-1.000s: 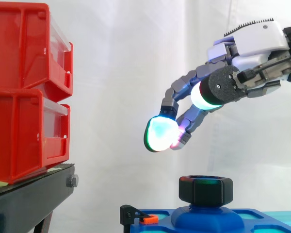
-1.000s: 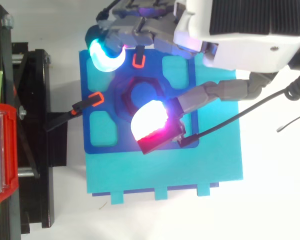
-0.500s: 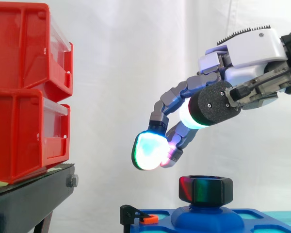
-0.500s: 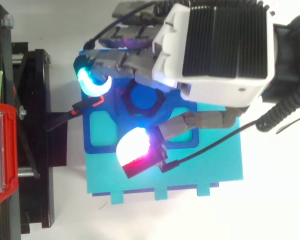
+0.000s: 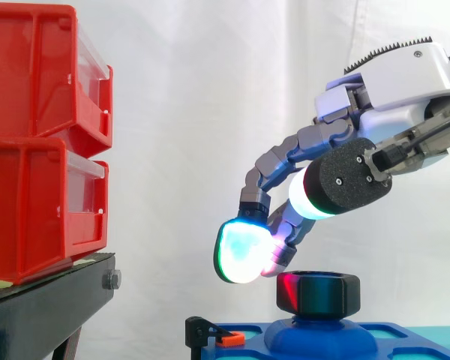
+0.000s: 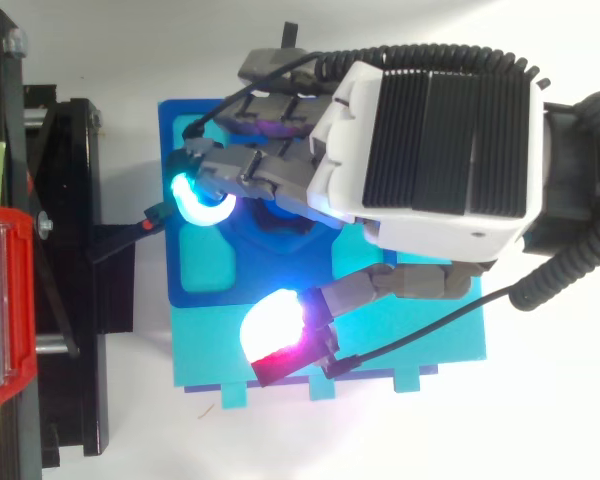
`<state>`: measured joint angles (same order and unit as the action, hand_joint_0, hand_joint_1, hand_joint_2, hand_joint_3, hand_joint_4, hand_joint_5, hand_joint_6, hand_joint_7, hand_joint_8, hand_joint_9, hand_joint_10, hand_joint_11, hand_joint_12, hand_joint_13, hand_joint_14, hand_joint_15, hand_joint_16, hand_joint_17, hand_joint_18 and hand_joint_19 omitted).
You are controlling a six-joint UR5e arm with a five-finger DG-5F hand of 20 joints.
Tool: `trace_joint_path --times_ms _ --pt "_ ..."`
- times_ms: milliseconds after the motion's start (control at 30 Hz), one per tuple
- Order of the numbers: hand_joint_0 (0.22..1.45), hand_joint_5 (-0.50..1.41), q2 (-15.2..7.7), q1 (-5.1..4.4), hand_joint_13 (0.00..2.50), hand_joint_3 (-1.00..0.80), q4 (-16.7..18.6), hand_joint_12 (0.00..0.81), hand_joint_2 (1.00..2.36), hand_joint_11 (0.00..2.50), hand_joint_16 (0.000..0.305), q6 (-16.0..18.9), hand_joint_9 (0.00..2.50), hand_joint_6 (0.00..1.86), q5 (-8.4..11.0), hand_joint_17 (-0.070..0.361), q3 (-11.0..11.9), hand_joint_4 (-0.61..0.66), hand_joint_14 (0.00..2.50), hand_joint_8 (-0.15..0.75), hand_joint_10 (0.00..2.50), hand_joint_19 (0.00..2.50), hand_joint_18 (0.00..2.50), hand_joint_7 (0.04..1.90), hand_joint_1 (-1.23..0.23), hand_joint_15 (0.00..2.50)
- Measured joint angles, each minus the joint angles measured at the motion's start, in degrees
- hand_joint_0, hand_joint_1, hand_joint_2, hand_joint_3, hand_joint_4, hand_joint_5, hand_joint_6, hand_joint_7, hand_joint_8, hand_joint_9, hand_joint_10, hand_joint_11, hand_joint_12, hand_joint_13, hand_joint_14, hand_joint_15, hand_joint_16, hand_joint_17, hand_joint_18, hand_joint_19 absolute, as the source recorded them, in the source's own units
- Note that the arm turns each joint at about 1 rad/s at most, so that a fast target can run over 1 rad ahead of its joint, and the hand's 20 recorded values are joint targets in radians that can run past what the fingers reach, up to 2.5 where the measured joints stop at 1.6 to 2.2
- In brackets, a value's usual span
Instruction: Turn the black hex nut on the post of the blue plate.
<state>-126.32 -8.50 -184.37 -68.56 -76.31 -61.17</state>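
While its fingers arch down loosely and spread wide with nothing in their grasp, the hand [image 6: 430, 150] hangs over the black hex nut [image 5: 319, 293], which sits on the raised post [image 5: 319, 336] of the blue plate [image 5: 255, 351]. The nut is thick and glossy, with six flat faces and an open bore on top; a red gleam and a green one from the glowing pads lie on its left faces. In the side view a green fingertip pad [image 5: 244, 251] hangs left of the nut and slightly higher, and a magenta-lit finger beside it comes close to the nut's upper left edge; whether it touches cannot be told. From above, a cyan pad [image 6: 195, 200] lies at the plate's left side and a white-and-magenta pad [image 6: 275, 325] over the teal base [image 6: 420, 340] beneath the plate. A small orange clip [image 5: 229, 339] sits at the plate's left edge. Red bins [image 5: 37, 142] stand stacked on a black stand [image 5: 45, 307] to the left, well apart from the plate.
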Motion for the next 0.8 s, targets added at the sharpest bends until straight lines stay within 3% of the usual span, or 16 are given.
trace_joint_path --times_ms 800 --pt "0.5 -0.14 0.01 0.98 0.52 -0.5 -2.98 0.402 1.0 0.07 0.061 -0.15 0.76 0.5 -0.66 0.137 0.01 0.34 0.0 0.341 0.0 0.15 0.32 0.93 -0.44 0.05"
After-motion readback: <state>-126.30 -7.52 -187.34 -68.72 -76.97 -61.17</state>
